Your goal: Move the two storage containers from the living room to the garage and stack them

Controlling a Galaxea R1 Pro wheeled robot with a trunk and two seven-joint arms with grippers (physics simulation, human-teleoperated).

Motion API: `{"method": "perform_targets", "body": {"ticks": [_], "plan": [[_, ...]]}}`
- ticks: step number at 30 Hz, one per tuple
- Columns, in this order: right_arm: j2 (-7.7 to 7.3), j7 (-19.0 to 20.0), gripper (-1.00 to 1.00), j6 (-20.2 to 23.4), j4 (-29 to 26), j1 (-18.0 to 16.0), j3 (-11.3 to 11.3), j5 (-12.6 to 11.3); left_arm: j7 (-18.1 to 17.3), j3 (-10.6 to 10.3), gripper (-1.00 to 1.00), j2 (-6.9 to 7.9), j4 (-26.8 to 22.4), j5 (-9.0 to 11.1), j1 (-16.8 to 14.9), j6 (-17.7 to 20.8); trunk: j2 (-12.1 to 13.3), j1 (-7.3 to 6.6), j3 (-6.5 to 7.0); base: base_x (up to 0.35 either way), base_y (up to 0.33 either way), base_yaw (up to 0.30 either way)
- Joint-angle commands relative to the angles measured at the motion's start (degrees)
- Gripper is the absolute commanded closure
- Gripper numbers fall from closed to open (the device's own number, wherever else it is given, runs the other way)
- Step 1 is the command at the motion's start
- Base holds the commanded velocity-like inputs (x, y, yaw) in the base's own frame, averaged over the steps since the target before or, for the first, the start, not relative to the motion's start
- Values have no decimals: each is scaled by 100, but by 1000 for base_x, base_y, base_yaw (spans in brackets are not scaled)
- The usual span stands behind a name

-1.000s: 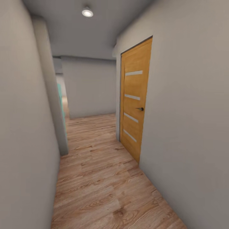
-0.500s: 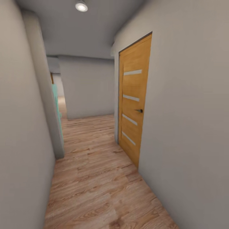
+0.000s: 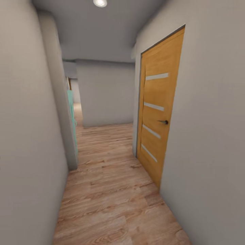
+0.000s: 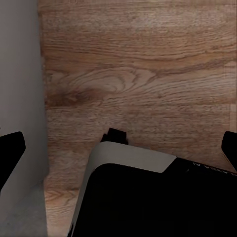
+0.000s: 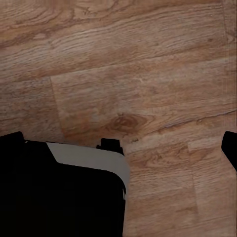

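Both grippers are seen from their wrist cameras hanging above a wood-plank floor (image 5: 148, 64). For the left gripper (image 4: 118, 148), dark fingertips (image 4: 11, 153) are seen at the two opposite edges of its wrist view, set wide apart with nothing between them but bare planks and part of the robot's black, white-edged base (image 4: 133, 197); a strip of grey wall (image 4: 19, 74) is seen alongside the floor in that view. For the right gripper (image 5: 121, 145), one dark fingertip (image 5: 230, 148) is visible at an edge and a dark shape at the opposite edge merges with the black base, so the spread is judged wide, and nothing is held. From the head camera, a narrow corridor is shown, bounded by plain grey walls on both sides. An orange-brown door (image 3: 158, 115) with four pale horizontal strips and a small dark handle (image 3: 164, 121) is set, closed, in the right-hand wall. A round ceiling light (image 3: 100, 2) is lit overhead. At the far end the corridor is closed by a grey wall (image 3: 105, 93), with an opening at its left, where a thin teal edge (image 3: 71, 115) is seen past the corner of the left wall. The two storage containers are not seen from this spot in the corridor, nor is the grey garage floor.
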Motion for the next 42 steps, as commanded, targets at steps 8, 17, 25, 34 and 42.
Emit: {"method": "perform_targets", "body": {"ticks": [8,17,25,34,42], "plan": [[-1,-2,-100,-35,18,-6,50,-61,10,-20,-100,-12,5,32,-5,-17,-5,4,-8,315,0,267],[-7,-1,-100,-21,18,-7,43,-72,10,-17,-100,-19,5,34,-6,-18,-5,4,-8,315,-9,111],[-14,-3,-100,-33,18,-7,40,-76,10,-21,-100,-12,5,36,-6,-18,-5,4,-8,312,-91,3],[-16,-4,-100,-26,18,-7,55,-55,10,-25,-100,-12,5,37,-5,-18,-5,4,-8,306,-120,0],[-16,-4,-100,-26,18,-7,58,-54,10,-25,-100,-12,5,37,-5,-18,-5,4,-8,306,-122,0]]}}
